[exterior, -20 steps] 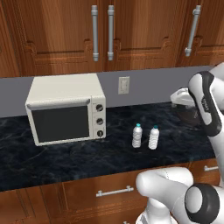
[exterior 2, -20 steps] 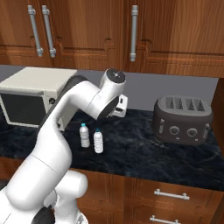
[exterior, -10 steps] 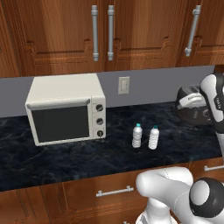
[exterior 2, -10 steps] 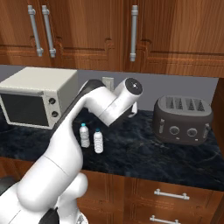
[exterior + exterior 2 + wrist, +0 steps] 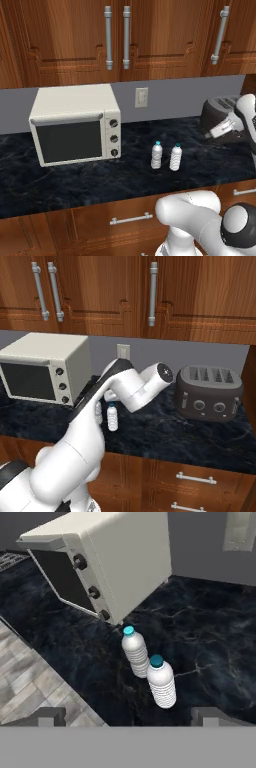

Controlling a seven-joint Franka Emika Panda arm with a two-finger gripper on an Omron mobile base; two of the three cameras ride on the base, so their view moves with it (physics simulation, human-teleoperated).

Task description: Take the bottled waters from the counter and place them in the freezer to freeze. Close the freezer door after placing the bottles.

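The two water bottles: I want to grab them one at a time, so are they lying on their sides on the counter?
No: both bottled waters stand upright, caps up, on the counter.

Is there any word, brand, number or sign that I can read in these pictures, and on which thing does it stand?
None can be read.
Bottle and bottle: no print can be made out.
Microwave knobs: no marks.
Toaster dials: no marks.

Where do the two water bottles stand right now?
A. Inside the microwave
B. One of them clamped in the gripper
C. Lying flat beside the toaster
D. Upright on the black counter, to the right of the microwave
D: both bottled waters stand upright, side by side, on the counter just right of the microwave, clear of the open gripper.
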